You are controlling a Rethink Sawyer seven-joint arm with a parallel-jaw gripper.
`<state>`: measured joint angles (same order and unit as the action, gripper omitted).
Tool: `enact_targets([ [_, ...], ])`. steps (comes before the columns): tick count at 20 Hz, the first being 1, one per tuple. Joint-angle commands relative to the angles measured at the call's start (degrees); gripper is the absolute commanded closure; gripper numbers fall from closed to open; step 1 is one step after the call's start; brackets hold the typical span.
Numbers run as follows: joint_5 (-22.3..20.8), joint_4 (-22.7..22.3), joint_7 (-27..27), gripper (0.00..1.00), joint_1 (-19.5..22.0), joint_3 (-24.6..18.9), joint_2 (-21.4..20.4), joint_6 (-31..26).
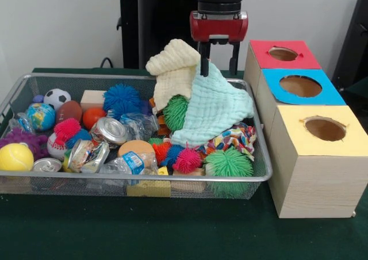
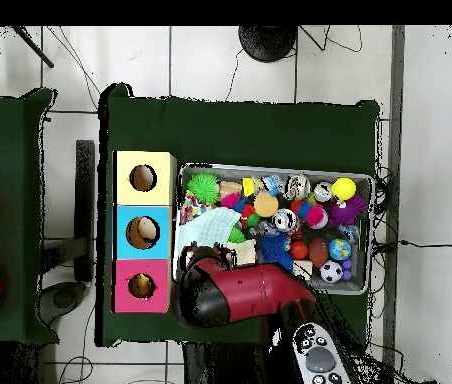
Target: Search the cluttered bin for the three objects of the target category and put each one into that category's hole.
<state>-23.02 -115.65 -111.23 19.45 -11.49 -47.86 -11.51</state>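
My gripper (image 1: pixel 219 61) hangs over the back right part of the wire bin (image 1: pixel 261 176). Its fingers stand apart and open. The left finger (image 1: pixel 204 64) touches the top of a mint green cloth (image 1: pixel 213 107), which is heaped beside a cream cloth (image 1: pixel 172 70). Three boxes with holes stand right of the bin: red (image 1: pixel 261 52), blue (image 1: pixel 273 93) and yellow (image 1: pixel 290 133). In the overhead view the red arm (image 2: pixel 255 295) covers the gripper, and the mint cloth (image 2: pixel 208 230) shows at the bin's box-side end.
The bin holds spiky balls (image 1: pixel 229 163), crushed cans (image 1: pixel 109 130), plastic bottles (image 1: pixel 129 163), a yellow tennis ball (image 1: pixel 15 156), a soccer ball (image 1: pixel 56 97), a wooden block (image 1: pixel 92 99) and a crumpled multicoloured cloth. Something tan lies in the blue box's hole (image 2: pixel 145 231).
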Motion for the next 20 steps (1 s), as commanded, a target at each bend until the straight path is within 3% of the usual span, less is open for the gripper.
enact_targets([
  [1,0.74,8.54,-7.46,0.00,-2.94,5.59,4.52,-2.91],
  [6,-2.86,13.17,-1.85,0.00,-5.81,8.88,5.51,-11.40],
  [14,-4.21,16.77,-1.54,0.00,-8.58,11.82,8.89,-12.43],
  [17,-4.17,16.93,0.54,0.00,-8.59,11.45,9.94,-15.63],
  [20,-4.33,16.77,-0.26,0.00,-8.95,11.47,11.68,-13.62],
])
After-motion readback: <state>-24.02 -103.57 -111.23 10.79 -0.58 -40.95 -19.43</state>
